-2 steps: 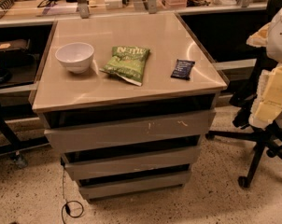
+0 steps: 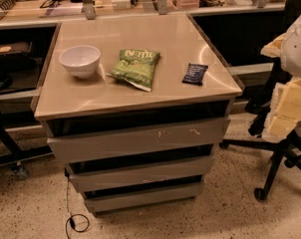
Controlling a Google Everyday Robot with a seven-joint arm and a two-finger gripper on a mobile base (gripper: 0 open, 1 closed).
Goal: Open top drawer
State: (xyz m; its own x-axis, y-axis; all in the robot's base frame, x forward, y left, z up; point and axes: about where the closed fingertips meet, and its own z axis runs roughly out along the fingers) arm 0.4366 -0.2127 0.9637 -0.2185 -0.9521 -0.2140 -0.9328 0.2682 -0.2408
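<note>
The top drawer (image 2: 140,141) is the wide grey handleless front just under the tabletop, with small pale scratch marks right of its middle. A dark gap runs above it. Two shorter, narrower grey fronts (image 2: 140,172) sit below it. My arm shows as white and pale yellow blocks at the right edge. Its gripper (image 2: 282,117) hangs there, to the right of the cabinet higher than the tabletop, apart from the drawer.
On the beige tabletop (image 2: 140,93) lie a white bowl (image 2: 80,60), a green snack bag (image 2: 135,67) and a small dark packet (image 2: 195,73). An office chair's black wheeled base (image 2: 275,158) stands at the right. A cable (image 2: 73,218) lies on the floor in front.
</note>
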